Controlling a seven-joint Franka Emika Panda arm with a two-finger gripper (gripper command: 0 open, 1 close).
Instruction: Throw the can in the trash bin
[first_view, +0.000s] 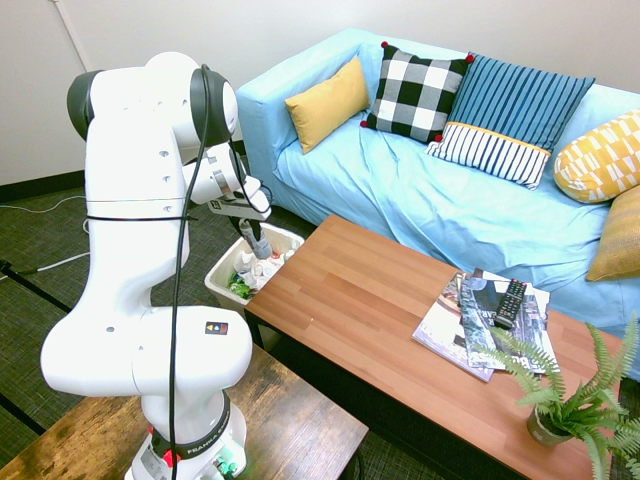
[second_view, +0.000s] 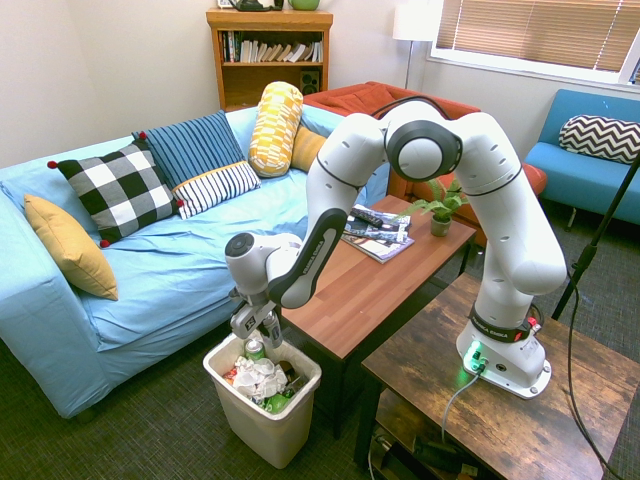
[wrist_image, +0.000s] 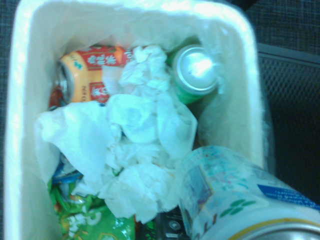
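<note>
The trash bin (first_view: 218, 279) (second_view: 262, 428) is a small white plastic bin on the floor between the sofa and the end of the coffee table. It holds crumpled tissue (wrist_image: 135, 150), a green can (wrist_image: 196, 70) and an orange can (wrist_image: 90, 75). My gripper (first_view: 248, 232) (second_view: 254, 330) hangs just above the bin's opening, shut on the can (first_view: 256, 245). The can (wrist_image: 235, 200) is silver with a pale label and blue marks. It shows large in the wrist view, over the bin's inner wall (wrist_image: 240, 110).
The wooden coffee table (first_view: 360, 310) stands right beside the bin, with magazines and a remote (first_view: 508, 302) and a potted fern (first_view: 570, 400) at its far end. The blue sofa (first_view: 420, 200) lies behind, and a dark wooden stand (first_view: 290, 420) is in front.
</note>
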